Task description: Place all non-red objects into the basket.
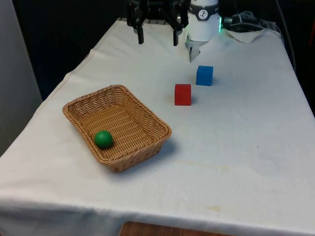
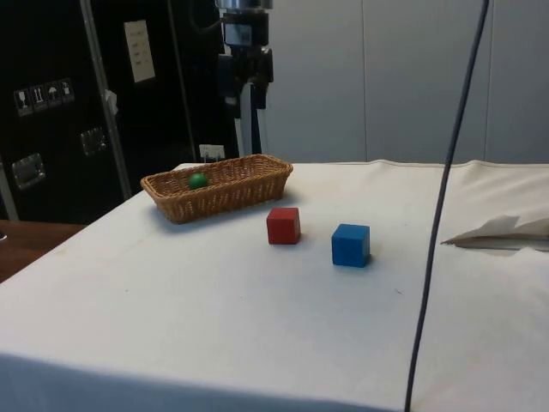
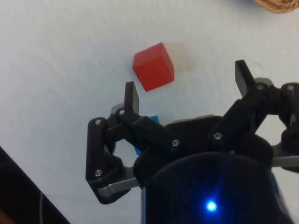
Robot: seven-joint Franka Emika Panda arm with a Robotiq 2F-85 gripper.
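Hiding most of blue cube (image 3: 153, 120) in wrist view, claw (image 1: 157, 38) hangs high at worktop's far end, fingers apart, w/ nothing held.

No wording or number can be made out. On the dark cabinet (image 2: 60, 103) behind the basket (image 2: 220, 186), a pale notice (image 2: 138, 51) and small pictogram stickers (image 2: 39, 96) are seen, unreadable.

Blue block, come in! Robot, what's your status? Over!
End effector open, high above the table. Blue block not yet in basket; green ball is. Red block beside it.
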